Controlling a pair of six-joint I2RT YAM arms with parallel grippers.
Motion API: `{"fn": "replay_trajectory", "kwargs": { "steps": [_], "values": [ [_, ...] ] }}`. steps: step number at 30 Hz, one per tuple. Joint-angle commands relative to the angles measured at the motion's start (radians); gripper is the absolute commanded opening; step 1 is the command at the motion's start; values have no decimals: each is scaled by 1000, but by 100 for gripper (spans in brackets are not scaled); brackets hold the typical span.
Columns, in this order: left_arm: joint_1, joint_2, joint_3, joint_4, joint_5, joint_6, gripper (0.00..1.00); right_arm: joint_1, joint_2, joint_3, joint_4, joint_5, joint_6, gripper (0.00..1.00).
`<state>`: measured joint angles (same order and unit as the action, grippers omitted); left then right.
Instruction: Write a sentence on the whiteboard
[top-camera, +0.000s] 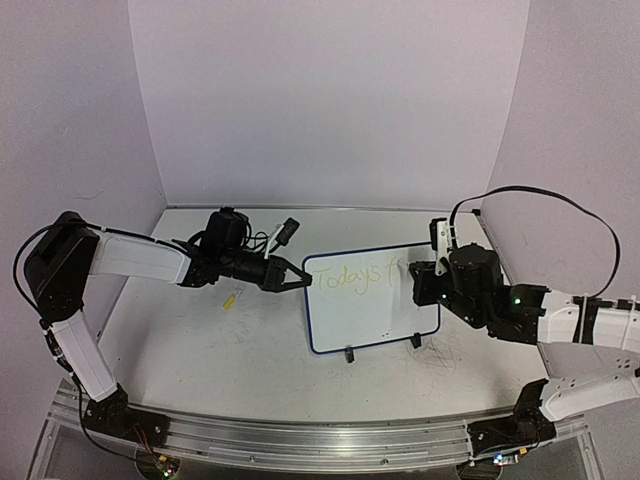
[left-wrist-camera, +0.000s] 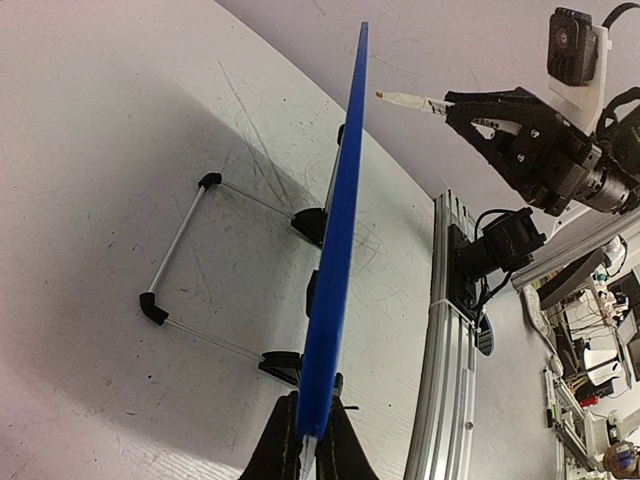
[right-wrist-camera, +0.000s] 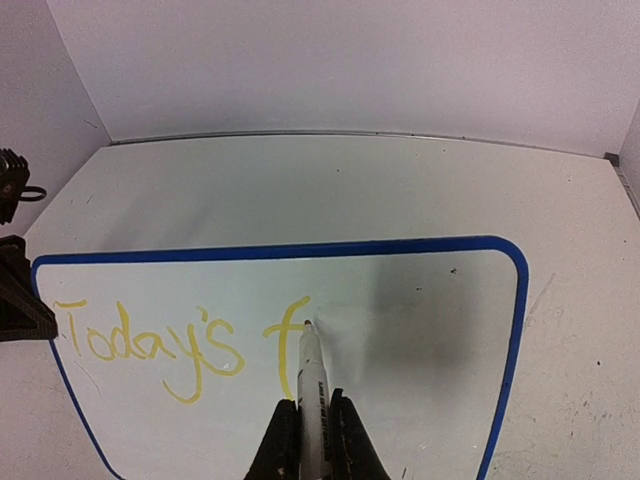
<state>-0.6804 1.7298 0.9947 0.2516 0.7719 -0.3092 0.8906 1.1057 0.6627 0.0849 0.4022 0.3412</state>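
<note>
The whiteboard (top-camera: 365, 305) stands on two black feet mid-table, tilted back, with a blue frame. It shows face-on in the right wrist view (right-wrist-camera: 420, 300) and edge-on in the left wrist view (left-wrist-camera: 340, 230). The sentence (right-wrist-camera: 180, 340) reads "Today's f" in pale yellow, also visible from above (top-camera: 350, 277). My left gripper (top-camera: 296, 280) is shut on the board's left edge (left-wrist-camera: 310, 425). My right gripper (right-wrist-camera: 310, 425) is shut on a white marker (right-wrist-camera: 310, 375), whose tip is at the crossbar of the "f". From above the right gripper (top-camera: 418, 275) sits at the board's right side.
A small yellow marker cap (top-camera: 230, 299) lies on the table left of the board. Grey scribble marks (top-camera: 440, 355) cover the tabletop near the board's right foot. The wire stand (left-wrist-camera: 190, 250) props the board behind. The aluminium rail (top-camera: 300, 440) runs along the near edge.
</note>
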Motion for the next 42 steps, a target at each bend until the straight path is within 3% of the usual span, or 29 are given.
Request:
{"fn": "replay_trajectory", "kwargs": {
  "steps": [1,28,42],
  "values": [
    [10,-12,27,-35,-25,9,0,-4,26,7,17,3,-10,0],
    [7,-6,31,-35,-15,9,0,-5,81,39,15,66,-21,0],
    [5,-9,31,-35,-14,10,0,-4,63,2,-34,11,12,0]
  ]
}}
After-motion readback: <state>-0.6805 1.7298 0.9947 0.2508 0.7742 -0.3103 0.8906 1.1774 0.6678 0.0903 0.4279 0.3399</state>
